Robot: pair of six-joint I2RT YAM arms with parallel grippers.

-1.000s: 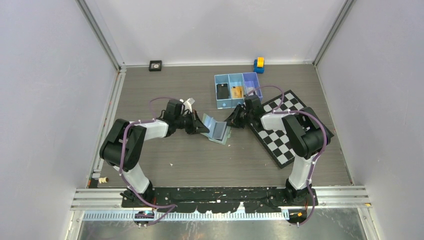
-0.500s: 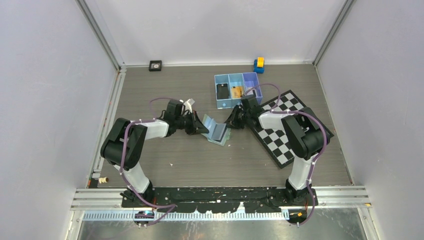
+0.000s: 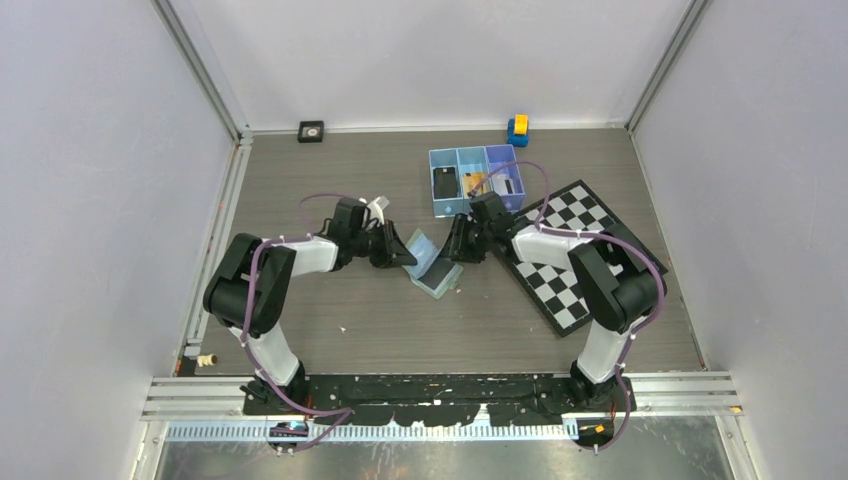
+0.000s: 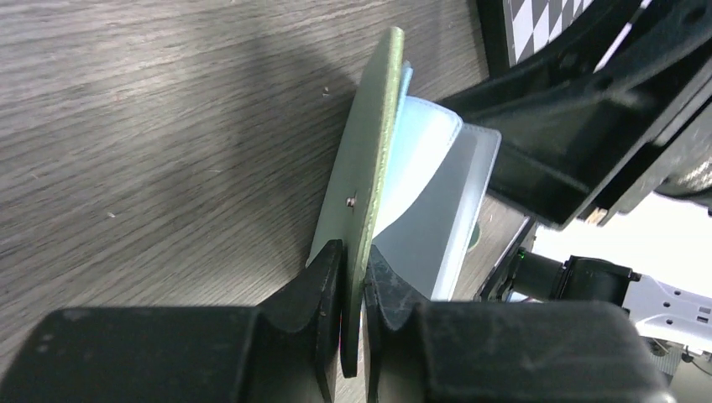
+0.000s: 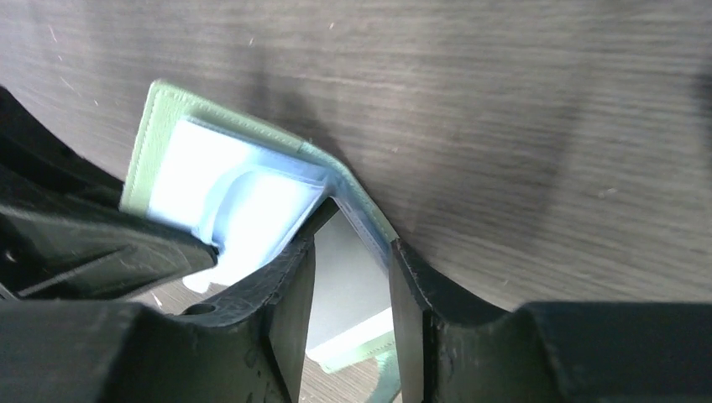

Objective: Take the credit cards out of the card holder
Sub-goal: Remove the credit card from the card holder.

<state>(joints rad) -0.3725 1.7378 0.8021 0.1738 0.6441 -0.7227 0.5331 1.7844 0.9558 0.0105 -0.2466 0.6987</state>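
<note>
The sage-green card holder [image 3: 432,264] lies open on the table, its pale blue-grey inner faces showing [image 5: 243,193]. My left gripper [image 3: 402,254] is shut on its raised green flap [image 4: 374,168], the fingertips [image 4: 332,269] pinching the flap's edge. My right gripper [image 3: 456,246] is open at the wallet's fold [image 5: 348,277], one finger inside and one against the green outer edge. A pale grey face shows between them; I cannot tell if it is a card. A black card [image 3: 445,184] and a gold-orange card [image 3: 473,183] lie in the blue tray [image 3: 436,156].
A black-and-white chessboard [image 3: 575,270] lies right of the wallet, under the right arm. A yellow-and-blue toy [image 3: 517,129] and a small black square object [image 3: 311,131] sit by the back wall. A small pale piece [image 3: 207,358] lies at the near left.
My right gripper has moved slightly toward the near side, from beside the wallet into its open fold. The wallet has shifted slightly. My left gripper keeps its hold on the flap.
</note>
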